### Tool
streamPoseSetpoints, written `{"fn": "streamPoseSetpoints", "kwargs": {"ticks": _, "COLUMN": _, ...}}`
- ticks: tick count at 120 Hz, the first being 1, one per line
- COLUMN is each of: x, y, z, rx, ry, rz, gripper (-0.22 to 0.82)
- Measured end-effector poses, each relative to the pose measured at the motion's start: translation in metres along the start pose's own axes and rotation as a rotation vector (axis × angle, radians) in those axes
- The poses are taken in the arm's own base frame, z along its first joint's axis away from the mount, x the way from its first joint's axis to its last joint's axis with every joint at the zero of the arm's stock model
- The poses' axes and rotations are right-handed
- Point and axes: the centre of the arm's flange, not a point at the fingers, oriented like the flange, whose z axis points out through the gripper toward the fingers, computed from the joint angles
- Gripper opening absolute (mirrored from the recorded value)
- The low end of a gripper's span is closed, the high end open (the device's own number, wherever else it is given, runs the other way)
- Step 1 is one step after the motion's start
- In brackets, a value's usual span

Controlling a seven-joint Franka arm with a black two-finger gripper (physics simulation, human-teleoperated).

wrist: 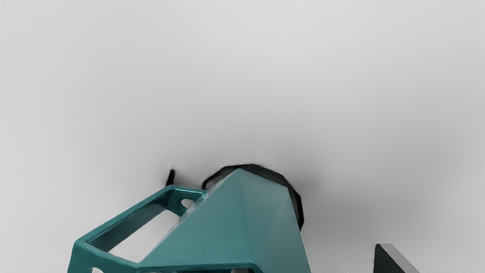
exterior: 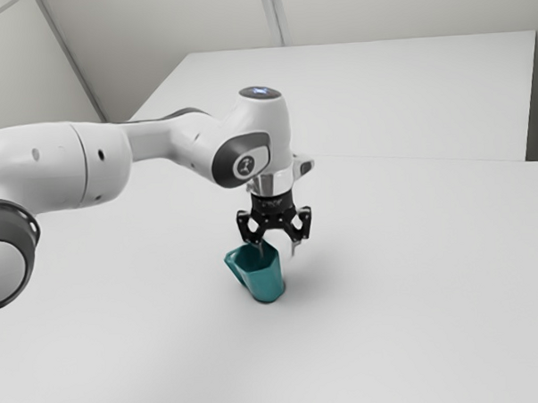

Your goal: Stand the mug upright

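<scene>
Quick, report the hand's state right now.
Hand: open, not gripping the teal mug; one finger is at the mug's mouth, the other outside, clear of its wall.

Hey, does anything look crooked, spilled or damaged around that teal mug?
No spill or damage stands out. The teal mug stands upright in the exterior view, and it sits flat. The gripper is open astride its wall, one finger in the mouth.

Arm (exterior: 102,162) outstretched | wrist (exterior: 272,183) upright | pincer (exterior: 277,251) pointing down | fingers (wrist: 386,261) spread apart
</scene>
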Motion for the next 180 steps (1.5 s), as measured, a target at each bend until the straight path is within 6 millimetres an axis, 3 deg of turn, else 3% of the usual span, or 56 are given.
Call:
{"fn": "streamPoseSetpoints", "kwargs": {"ticks": 24, "x": -0.01, "y": -0.028, "z": -0.076, "rx": -0.053, "ry": 0.103, "rz": -0.046, "gripper": 0.5}}
{"fn": "streamPoseSetpoints", "kwargs": {"ticks": 37, "x": -0.008, "y": -0.061, "z": -0.113, "rx": -0.085, "ry": 0.147, "rz": -0.079, "gripper": 0.54}}
{"fn": "streamPoseSetpoints", "kwargs": {"ticks": 53, "x": 0.021, "y": -0.129, "z": -0.153, "rx": -0.152, "ry": 0.149, "rz": -0.103, "gripper": 0.57}}
{"fn": "streamPoseSetpoints", "kwargs": {"ticks": 68, "x": 0.057, "y": -0.213, "z": -0.209, "rx": -0.188, "ry": 0.204, "rz": -0.106, "gripper": 0.59}}
{"fn": "streamPoseSetpoints", "kwargs": {"ticks": 85, "x": 0.079, "y": -0.307, "z": -0.224, "rx": -0.18, "ry": 0.215, "rz": -0.114, "gripper": 0.6}}
{"fn": "streamPoseSetpoints", "kwargs": {"ticks": 95, "x": 0.088, "y": -0.341, "z": -0.227, "rx": -0.172, "ry": 0.211, "rz": -0.099, "gripper": 0.6}}
{"fn": "streamPoseSetpoints", "kwargs": {"ticks": 104, "x": 0.087, "y": -0.337, "z": -0.23, "rx": -0.163, "ry": 0.206, "rz": -0.031, "gripper": 0.6}}
{"fn": "streamPoseSetpoints", "kwargs": {"ticks": 119, "x": 0.071, "y": -0.281, "z": -0.253, "rx": -0.154, "ry": 0.236, "rz": 0.156, "gripper": 0.6}}
{"fn": "streamPoseSetpoints", "kwargs": {"ticks": 130, "x": 0.069, "y": -0.254, "z": -0.25, "rx": -0.142, "ry": 0.226, "rz": 0.253, "gripper": 0.6}}
{"fn": "streamPoseSetpoints", "kwargs": {"ticks": 136, "x": 0.072, "y": -0.26, "z": -0.248, "rx": -0.141, "ry": 0.221, "rz": 0.266, "gripper": 0.6}}
{"fn": "streamPoseSetpoints", "kwargs": {"ticks": 156, "x": 0.086, "y": -0.311, "z": -0.239, "rx": -0.139, "ry": 0.209, "rz": 0.245, "gripper": 0.6}}
{"fn": "streamPoseSetpoints", "kwargs": {"ticks": 180, "x": 0.083, "y": -0.299, "z": -0.24, "rx": -0.134, "ry": 0.211, "rz": 0.329, "gripper": 0.6}}
